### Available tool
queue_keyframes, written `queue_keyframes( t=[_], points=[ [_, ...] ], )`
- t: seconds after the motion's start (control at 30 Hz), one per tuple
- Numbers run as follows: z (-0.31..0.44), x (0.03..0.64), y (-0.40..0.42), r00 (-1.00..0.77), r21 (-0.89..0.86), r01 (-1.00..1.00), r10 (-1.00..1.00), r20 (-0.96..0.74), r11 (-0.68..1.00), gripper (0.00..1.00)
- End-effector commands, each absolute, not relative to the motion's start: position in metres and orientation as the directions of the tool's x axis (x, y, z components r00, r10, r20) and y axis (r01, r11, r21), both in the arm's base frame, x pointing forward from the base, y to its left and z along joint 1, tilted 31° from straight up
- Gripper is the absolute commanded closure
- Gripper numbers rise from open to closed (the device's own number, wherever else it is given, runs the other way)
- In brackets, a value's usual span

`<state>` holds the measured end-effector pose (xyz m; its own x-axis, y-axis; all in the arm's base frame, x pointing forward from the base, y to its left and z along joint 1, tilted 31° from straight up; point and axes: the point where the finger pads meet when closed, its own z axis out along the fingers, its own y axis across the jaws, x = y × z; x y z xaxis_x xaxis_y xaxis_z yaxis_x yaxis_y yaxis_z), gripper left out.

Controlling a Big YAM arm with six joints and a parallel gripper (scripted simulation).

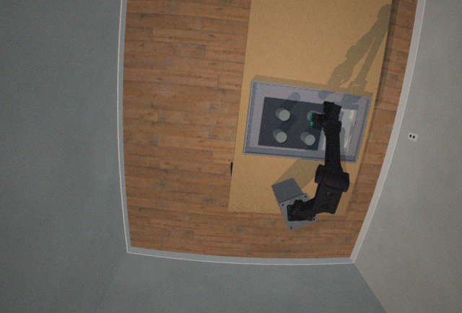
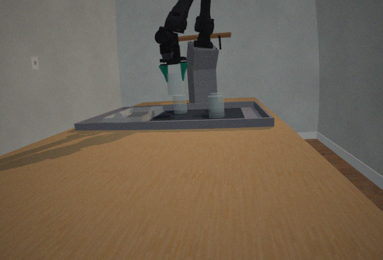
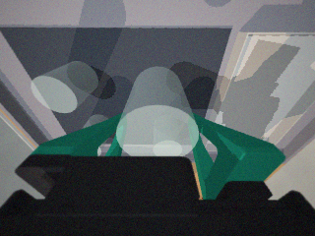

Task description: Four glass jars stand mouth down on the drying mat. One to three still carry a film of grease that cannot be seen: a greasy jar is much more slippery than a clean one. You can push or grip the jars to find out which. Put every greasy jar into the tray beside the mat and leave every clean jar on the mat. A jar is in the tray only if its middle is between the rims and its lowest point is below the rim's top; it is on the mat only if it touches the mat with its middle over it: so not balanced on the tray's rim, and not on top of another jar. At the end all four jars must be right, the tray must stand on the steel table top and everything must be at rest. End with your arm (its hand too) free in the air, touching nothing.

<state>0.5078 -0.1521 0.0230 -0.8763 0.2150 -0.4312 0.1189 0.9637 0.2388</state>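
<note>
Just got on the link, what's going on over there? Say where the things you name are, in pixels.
The arm's green-fingered pincer (image 2: 175, 76) (image 3: 157, 117) is closed on one glass jar (image 2: 175, 85) (image 3: 157, 90) and holds it up in the air, above the drying mat (image 1: 294, 127) (image 2: 234, 113) (image 3: 148, 44). The other three jars (image 1: 284, 115) (image 1: 281, 137) (image 1: 310, 139) stand on the mat. The tray (image 1: 351, 130) (image 3: 239, 56) beside it has no jar visible in it. Which jars are greasy can't be told by looking.

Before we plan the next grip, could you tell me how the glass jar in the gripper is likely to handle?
The jar looks like clear, rigid glass, so it probably won't flex and could break if dropped. Its straight, smooth round wall suggests it might roll if laid down. Grease wouldn't show, so slipperiness I cannot tell.
</note>
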Motion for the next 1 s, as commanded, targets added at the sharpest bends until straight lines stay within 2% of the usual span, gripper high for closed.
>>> queue_keyframes(
  t=[0.0, 0.97],
  points=[
    [0.046, 0.500, -0.166, -0.863, 0.229, 0.124, 0.219, -0.455, 0.965, 1.00],
    [0.060, 0.492, -0.168, -0.863, 0.229, 0.124, 0.219, -0.455, 0.965, 1.00]
  ],
)
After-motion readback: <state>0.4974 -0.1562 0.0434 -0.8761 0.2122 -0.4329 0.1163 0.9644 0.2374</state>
